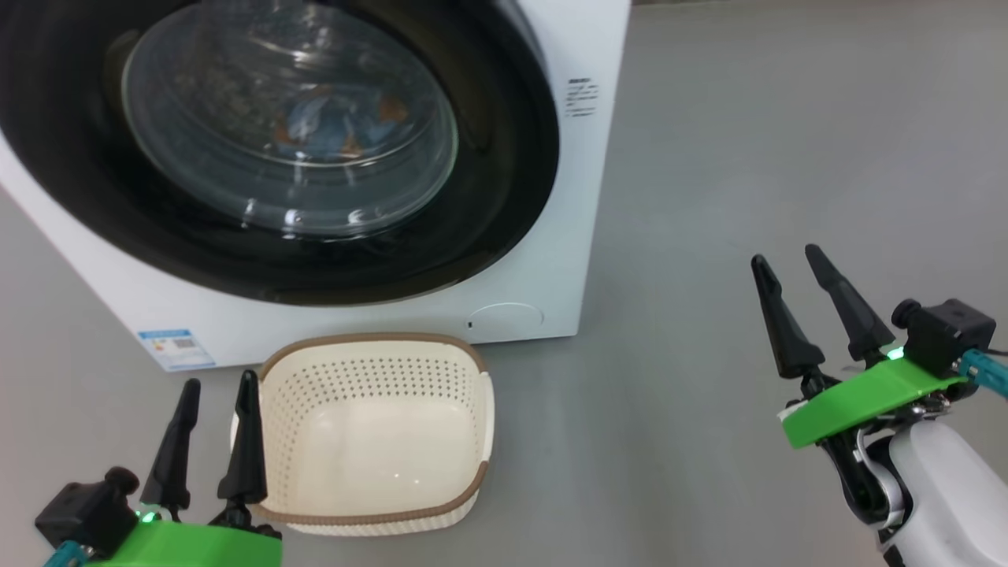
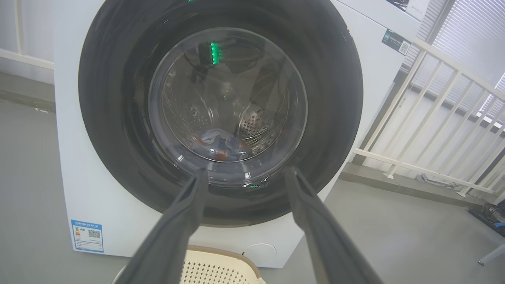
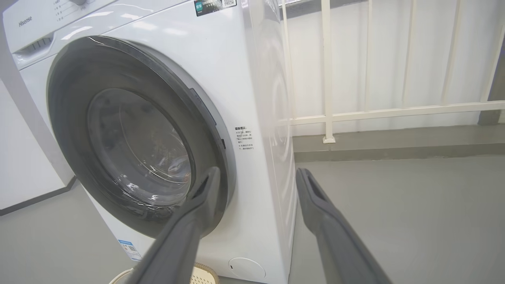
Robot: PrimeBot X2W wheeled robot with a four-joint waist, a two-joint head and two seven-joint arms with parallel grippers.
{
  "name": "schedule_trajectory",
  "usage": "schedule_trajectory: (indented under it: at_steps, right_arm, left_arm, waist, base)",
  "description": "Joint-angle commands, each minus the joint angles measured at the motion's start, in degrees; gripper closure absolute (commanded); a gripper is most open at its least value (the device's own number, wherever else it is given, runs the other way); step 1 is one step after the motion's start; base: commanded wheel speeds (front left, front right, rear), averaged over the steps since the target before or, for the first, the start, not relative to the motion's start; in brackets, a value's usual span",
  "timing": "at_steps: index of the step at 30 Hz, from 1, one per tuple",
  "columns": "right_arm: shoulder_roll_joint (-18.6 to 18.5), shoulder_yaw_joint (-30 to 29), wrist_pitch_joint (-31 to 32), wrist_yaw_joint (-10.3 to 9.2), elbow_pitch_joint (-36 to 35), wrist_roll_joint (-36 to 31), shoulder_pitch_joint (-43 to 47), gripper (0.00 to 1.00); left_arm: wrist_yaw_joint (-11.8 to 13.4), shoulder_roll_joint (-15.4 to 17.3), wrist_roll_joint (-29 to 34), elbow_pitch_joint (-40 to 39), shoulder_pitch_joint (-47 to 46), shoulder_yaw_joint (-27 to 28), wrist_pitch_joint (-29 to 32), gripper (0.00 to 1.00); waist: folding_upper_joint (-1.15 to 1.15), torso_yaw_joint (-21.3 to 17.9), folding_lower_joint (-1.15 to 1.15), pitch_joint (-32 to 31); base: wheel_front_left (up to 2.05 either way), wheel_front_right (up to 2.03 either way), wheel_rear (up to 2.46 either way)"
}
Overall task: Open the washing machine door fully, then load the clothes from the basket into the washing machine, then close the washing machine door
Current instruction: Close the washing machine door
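Step in hand: judged to be the last; the washing machine door (image 1: 291,142) is seen lying flush against the front of the washing machine (image 1: 587,157); loading appears done

Next move: little seems called for; whether the latch has caught cannot be told, so a firm press on the black rim may be needed; otherwise the arms would only be drawn back, clear of the basket

Drum: the clothes (image 2: 221,140) are seen through the glass bowl, heaped low at the bottom of the steel drum; blue fabric with orange patches

Basket: the basket (image 1: 370,370) is set on the floor (image 1: 748,157) just before the machine's lower front edge, below the door; nothing is left in it

Left gripper (image 1: 220,379): fingers spread wide, nothing held; hung just beside the basket's left rim

Right gripper (image 1: 784,254): fingers spread wide, nothing held; poised over the floor, well apart from machine and basket
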Motion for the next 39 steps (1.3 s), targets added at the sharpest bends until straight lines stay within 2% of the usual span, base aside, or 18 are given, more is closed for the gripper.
schedule_trajectory:
  at_steps: [1, 18, 39]
  right_arm:
    - [-0.08, 0.26, -0.29, -0.15, -1.86, -0.82, 0.74, 0.0]
    - [1.59, -3.47, -0.29, -0.15, -4.02, -4.85, 5.81, 0.0]
    - [2.51, -3.52, -0.29, -0.15, -4.21, -5.63, 6.07, 0.0]
  left_arm:
    - [0.09, 1.19, -0.01, -1.56, -0.59, 2.18, -0.38, 0.0]
    - [0.39, 0.87, 0.73, -1.74, 0.03, 2.25, -0.38, 0.0]
    - [0.95, 1.19, 0.35, -1.91, -0.15, 1.57, -0.38, 0.0]
  waist:
    - [0.0, -1.27, 0.0, -1.0]
    - [0.0, -1.83, 0.0, -1.36]
    - [0.0, -1.9, 0.0, -1.12]
  base:
    - [0.0, 0.0, 0.0]
    - [0.0, 0.0, 0.0]
    - [0.0, 0.0, 0.0]
